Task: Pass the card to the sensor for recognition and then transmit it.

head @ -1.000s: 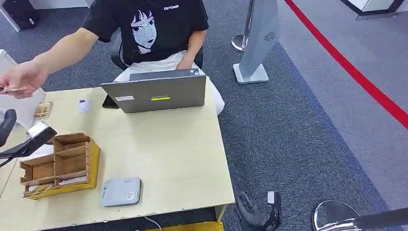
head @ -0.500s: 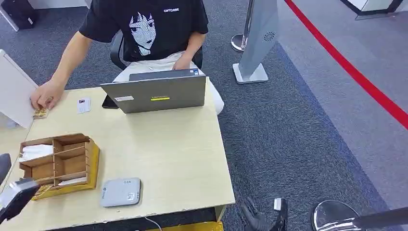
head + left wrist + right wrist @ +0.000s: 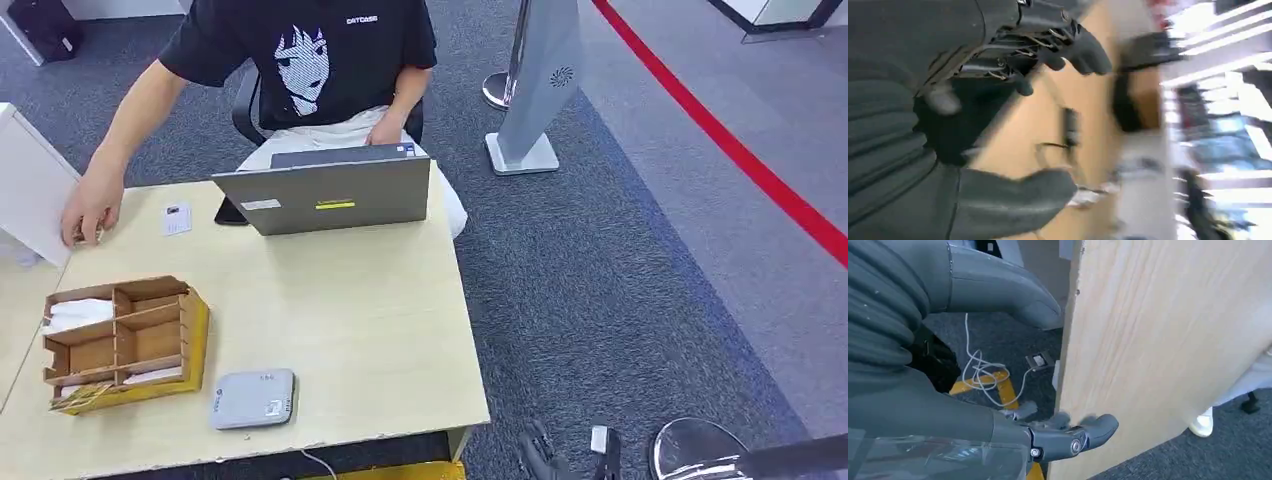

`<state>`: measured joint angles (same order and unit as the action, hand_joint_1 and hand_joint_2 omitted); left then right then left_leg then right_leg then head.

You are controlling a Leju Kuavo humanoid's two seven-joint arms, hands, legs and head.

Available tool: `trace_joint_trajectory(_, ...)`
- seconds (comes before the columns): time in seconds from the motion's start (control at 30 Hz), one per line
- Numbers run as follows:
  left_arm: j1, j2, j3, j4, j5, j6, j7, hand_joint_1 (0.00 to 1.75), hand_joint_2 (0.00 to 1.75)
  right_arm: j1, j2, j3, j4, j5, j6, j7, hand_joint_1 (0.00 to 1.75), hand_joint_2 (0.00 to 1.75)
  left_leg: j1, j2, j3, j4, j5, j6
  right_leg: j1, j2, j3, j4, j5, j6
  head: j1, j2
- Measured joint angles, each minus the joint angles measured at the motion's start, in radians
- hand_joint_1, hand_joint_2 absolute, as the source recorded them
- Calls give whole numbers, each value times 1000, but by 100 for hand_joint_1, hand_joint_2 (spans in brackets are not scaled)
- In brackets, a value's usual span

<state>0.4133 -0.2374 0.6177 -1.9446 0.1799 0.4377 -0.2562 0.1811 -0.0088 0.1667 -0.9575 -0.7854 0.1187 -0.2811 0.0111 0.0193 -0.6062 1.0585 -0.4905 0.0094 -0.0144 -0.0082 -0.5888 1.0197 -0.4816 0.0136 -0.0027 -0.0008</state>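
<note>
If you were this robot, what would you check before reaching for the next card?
1. Left hand free: ok, fingers apart, nothing held.
2. Right hand free: ok, open beside the table edge.
3. Cards left in the cardboard organizer: ok, white ones show in its compartments.
4. Grey sensor uncovered: ok, nothing lies on it.
5. Person's hand out of the way: ok, it rests at the table's far corner, away from the organizer.
6. Left wrist view sharp: not ok, blurred.

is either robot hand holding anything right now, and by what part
Nothing is held. The left hand has its fingers apart around empty space, and the right hand hangs open beside the light wooden table.
</note>
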Motion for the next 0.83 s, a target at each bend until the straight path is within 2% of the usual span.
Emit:
trace_joint_trajectory(0.03, 9, -24, 8, 41, 53, 49, 52, 175, 175, -2, 0, 0, 0, 10, 5, 0, 175, 175, 0, 0, 0, 0, 0, 0, 0, 0, 0, 0, 0, 0, 0, 0)
trace_joint_trajectory(0.1, 29, -63, 8, 126, 114, 121, 93, 175, 175, -11, 0, 0, 4, 21, 12, 0, 175, 175, 1, 0, 0, 0, 0, 0, 1, -1, 1, 0, 0, 0, -1, 0)
trace_joint_trajectory(0.23, 48, -99, -2, 249, 270, 240, 227, 175, 175, -41, 1, 4, 27, 26, 38, -6, 175, 175, 0, -1, 1, 0, 0, 1, 0, -2, 2, -1, 0, 0, 2, 0)
trace_joint_trajectory(0.3, 55, -113, -23, 320, 281, 249, 273, 175, 175, -55, 1, 10, 45, 25, 49, -14, 175, 175, 0, -1, 2, 0, 0, 1, 0, -2, 3, -1, 0, 0, 2, 0)
trace_joint_trajectory(0.37, 56, -126, -39, 376, 278, 252, 294, 175, 175, -65, 2, 15, 58, 26, 55, -21, 175, 175, 0, -1, 2, 0, 0, 1, 0, -2, 3, -1, 0, 1, 3, 0)
trace_joint_trajectory(0.4, 56, -128, -45, 401, 265, 253, 312, 164, 175, -69, 2, 17, 65, 28, 63, -32, 113, 175, 0, -1, 2, 0, 0, 1, 0, -2, 4, -1, 0, 1, 3, 0)
trace_joint_trajectory(0.43, 56, -130, -53, 426, 248, 253, 330, 164, 175, -72, 2, 18, 74, 32, 74, -48, 113, 175, 0, -1, 2, 0, 0, 1, 0, -2, 4, -1, 0, 1, 2, 0)
trace_joint_trajectory(0.47, 56, -131, -60, 444, 224, 243, 356, 0, 175, -76, 3, 21, 84, 37, 82, -61, 0, 175, 0, -1, 2, 0, 0, 1, 0, -2, 4, -1, 0, 1, 2, 0)
trace_joint_trajectory(0.53, 56, -134, -70, 492, 103, 145, 477, 0, 175, -87, 3, 23, 109, 40, 87, -70, 0, 175, 0, -1, 3, 0, 0, 1, 0, -2, 4, -1, 0, 1, 1, 0)
trace_joint_trajectory(0.57, 55, -135, -70, 527, 22, 59, 544, 0, 175, -87, 3, 23, 114, 38, 78, -60, 0, 175, 0, -1, 3, 0, 0, 1, 0, -2, 4, -1, 0, 1, 0, 0)
trace_joint_trajectory(0.63, 43, -134, -76, 595, -101, -52, 620, 0, 175, -87, 3, 23, 121, 44, 54, -36, 0, 175, 0, -1, 3, 0, 0, 1, 0, -2, 4, -1, 0, 1, 1, 0)
trace_joint_trajectory(0.7, 29, -125, -94, 663, -138, -89, 626, 0, 175, -86, 3, 23, 139, 70, 41, -18, 0, 175, 0, -1, 3, 0, 0, 1, 0, -1, 4, -1, 0, 1, 1, 0)
trace_joint_trajectory(0.83, -1, -101, -136, 779, -150, -134, 596, 0, 175, -83, 3, 15, 179, 148, 21, 16, 0, 175, 0, -1, 3, 0, -1, 1, 0, -1, 4, -1, 0, 1, 2, 0)
